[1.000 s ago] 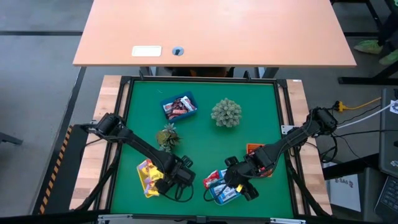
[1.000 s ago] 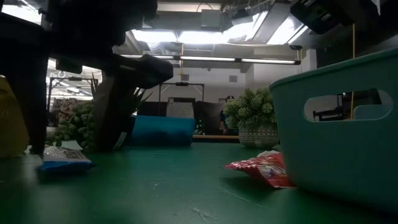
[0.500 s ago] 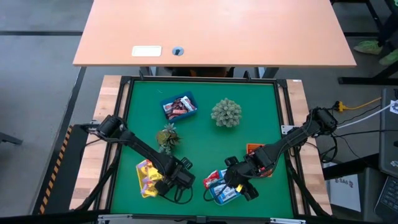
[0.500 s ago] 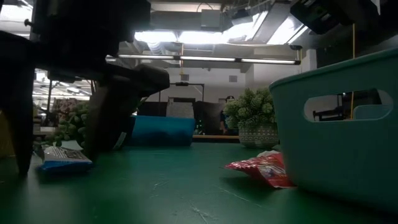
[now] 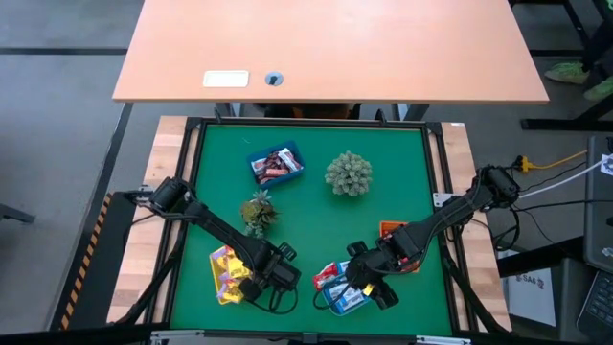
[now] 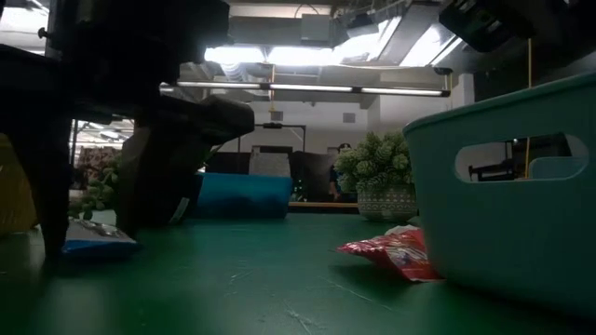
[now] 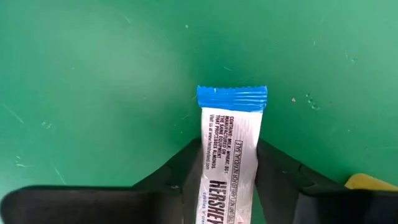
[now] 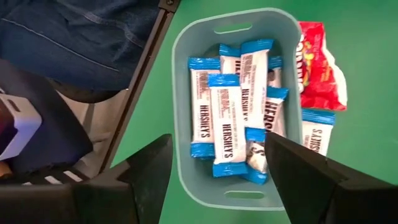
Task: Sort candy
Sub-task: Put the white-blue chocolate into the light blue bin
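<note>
Down at the near left of the green mat [image 5: 306, 230], your left gripper [image 7: 227, 180] is right on the surface with its two fingers [image 7: 186, 171] hugging both long edges of a blue-and-white candy bar [image 7: 229, 146]. The bar lies flat on the mat between them, blue crimped end poking out past the tips, and the fingers look like they're touching its sides. Whether that counts as a proper pinch, I can't tell. The yellow tray [image 5: 226, 273] sits just to the left of that gripper, with yellow wrappers in it.

Over at the near right, your right gripper [image 8: 214, 165] hangs above the teal tray [image 8: 180, 74] with its fingers spread wide and nothing between them. That tray is packed with blue-and-white bars [image 8: 227, 124]. A red candy pack [image 8: 320, 65] lies on the mat just beside the tray, and one more blue-and-white bar [image 8: 317, 134] is next to it, outside the tray wall.

Farther back you've got the blue tray [image 5: 276, 163] just left of centre with a few sweets inside, an orange tray [image 5: 391, 230] just behind the right arm, and two spiky green plants [image 5: 348, 174] in the middle of the mat.
</note>
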`<act>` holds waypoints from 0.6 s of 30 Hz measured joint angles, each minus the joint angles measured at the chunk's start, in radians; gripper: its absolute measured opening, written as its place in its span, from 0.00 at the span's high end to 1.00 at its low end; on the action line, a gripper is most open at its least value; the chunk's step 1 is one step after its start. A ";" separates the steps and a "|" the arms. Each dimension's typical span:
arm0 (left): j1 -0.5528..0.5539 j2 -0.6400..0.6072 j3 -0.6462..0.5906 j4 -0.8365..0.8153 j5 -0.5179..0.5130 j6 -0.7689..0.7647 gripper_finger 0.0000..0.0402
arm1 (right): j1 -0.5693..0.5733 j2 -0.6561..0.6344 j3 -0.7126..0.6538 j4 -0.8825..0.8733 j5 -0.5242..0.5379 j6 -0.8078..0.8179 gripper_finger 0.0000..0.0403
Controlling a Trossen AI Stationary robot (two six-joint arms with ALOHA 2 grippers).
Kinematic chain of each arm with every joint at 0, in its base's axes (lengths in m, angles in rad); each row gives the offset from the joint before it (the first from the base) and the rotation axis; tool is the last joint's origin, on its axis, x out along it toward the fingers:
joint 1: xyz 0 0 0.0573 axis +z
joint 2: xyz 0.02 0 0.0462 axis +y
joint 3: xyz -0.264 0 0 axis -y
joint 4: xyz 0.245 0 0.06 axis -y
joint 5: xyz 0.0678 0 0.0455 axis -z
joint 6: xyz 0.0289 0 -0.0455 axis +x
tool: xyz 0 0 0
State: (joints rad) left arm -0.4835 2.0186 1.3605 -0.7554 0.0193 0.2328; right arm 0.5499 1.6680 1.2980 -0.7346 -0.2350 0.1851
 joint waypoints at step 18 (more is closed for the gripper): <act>0.024 0.004 0.087 0.016 -0.020 -0.048 0.77 | 0.000 -0.002 0.000 -0.003 -0.054 0.000 0.37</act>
State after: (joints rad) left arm -0.4593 2.0224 1.4476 -0.7391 -0.0008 0.1848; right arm 0.5495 1.6661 1.2980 -0.7376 -0.2888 0.1849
